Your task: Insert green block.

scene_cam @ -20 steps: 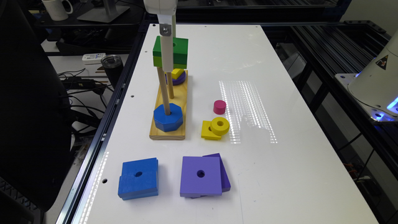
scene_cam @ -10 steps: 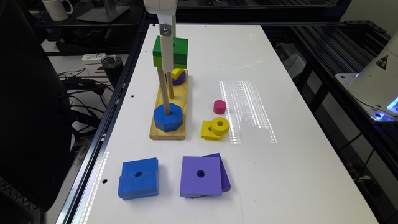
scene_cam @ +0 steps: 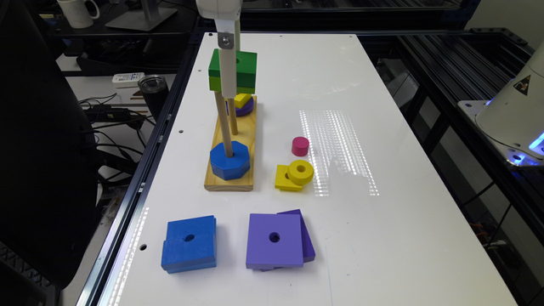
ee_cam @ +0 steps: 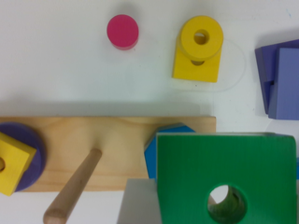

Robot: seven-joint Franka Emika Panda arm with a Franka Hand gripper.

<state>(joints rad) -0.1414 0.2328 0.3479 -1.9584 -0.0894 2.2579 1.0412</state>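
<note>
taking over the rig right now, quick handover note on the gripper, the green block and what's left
Gripper: shut on the green block, held high over the wooden base.
The block's hole sits about over the peg that carries the blue octagon; in the wrist view no peg tip shows through the hole.
Done: block picked up and roughly lined up.
Left: lower it down the peg, then release.
The middle peg is bare.

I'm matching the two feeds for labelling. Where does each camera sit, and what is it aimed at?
Exterior view: raised, off one short end of the white table, looking down its length; the gripper holds the green block above the pegs.
Wrist view: on the arm, looking straight down at the green block and wooden base.
Shared: the block, base, pink cylinder.
</note>
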